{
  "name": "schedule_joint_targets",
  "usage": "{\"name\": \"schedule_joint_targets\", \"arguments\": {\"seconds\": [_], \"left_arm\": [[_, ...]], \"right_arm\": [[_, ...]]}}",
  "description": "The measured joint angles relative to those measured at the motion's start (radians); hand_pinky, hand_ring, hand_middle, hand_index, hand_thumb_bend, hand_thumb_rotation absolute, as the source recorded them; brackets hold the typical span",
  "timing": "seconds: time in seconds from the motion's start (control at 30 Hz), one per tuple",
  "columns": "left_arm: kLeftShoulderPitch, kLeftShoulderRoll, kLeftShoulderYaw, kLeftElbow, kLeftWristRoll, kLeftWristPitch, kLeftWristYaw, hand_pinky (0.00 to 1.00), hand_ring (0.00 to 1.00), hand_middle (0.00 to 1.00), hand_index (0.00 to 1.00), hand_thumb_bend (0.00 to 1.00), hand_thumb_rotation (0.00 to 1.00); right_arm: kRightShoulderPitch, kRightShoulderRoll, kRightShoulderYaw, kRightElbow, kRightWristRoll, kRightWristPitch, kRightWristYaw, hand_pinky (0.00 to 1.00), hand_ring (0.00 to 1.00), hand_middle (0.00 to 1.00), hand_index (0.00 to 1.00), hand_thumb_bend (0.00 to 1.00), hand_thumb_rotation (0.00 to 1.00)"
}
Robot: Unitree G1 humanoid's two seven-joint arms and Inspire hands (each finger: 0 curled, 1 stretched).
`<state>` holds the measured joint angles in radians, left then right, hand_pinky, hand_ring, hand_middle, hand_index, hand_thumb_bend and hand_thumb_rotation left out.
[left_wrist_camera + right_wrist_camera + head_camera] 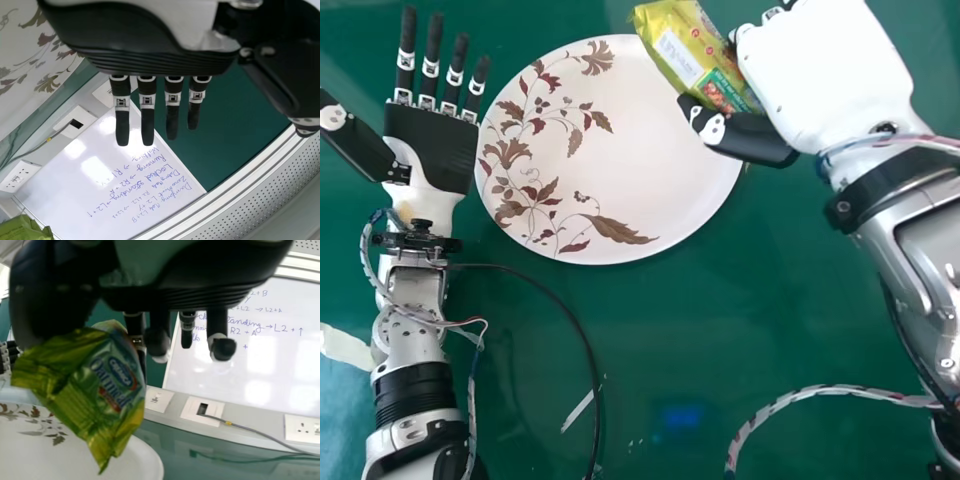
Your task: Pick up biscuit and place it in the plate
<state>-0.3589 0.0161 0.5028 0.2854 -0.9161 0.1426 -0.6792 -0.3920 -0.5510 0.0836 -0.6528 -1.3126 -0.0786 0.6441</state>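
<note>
A Unitree G1's right hand [810,85] grips a yellow-green biscuit packet [685,50] between its thumb and curled fingers at the far right rim of a leaf-patterned plate [665,180] on a green desk [720,330]. The packet tilts, one end overlapping the plate in the head view and the other tucked into the hand; in the right wrist view a crumpled corner points down, with the plate below. How high the packet hangs over the plate cannot be told.

The pick-up appears done, leaving the carry inward and the release. The chief risk lies in the packet's position: let go here, it could catch the rim and tip outward onto the desk, since much of it lies toward the hand's side rather than over the plate's middle. The slick-looking wrapper poses another hazard, as a loose pinch could let it turn or slide out, while too hard a squeeze might crush the biscuits. Lowering too far could press the thumb, which sits close to the rim, onto the plate and tip or push it. On release, the wrapper might snag on a finger and be dragged back off.

The left hand [430,150], fingers straight and spread, lies just beside the plate's left edge, where a stray inward swing could nudge the target aside.
</note>
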Motion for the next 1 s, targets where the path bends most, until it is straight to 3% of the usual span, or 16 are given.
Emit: {"name": "schedule_joint_targets", "arguments": {"seconds": [0.47,0.73,1.0], "left_arm": [[0.000,0.001,0.005,-0.005,-0.001,0.018,0.047,0.60,0.75,0.83,0.89,1.00,0.68],[-0.001,-0.003,0.004,-0.004,0.003,-0.001,0.049,0.69,0.78,0.86,0.92,1.00,0.73],[-0.002,-0.005,0.004,-0.001,0.002,-0.013,0.035,0.72,0.77,0.85,0.92,1.00,0.72]], "right_arm": [[-0.001,0.008,0.035,0.018,0.028,-0.031,-0.014,0.03,0.00,0.00,0.07,0.00,0.00],[-0.001,-0.001,0.041,0.042,0.058,-0.057,-0.019,0.03,0.00,0.01,0.07,0.00,0.00],[0.003,0.000,0.054,0.043,0.081,-0.068,-0.026,0.03,0.00,0.01,0.08,0.00,0.00]]}}
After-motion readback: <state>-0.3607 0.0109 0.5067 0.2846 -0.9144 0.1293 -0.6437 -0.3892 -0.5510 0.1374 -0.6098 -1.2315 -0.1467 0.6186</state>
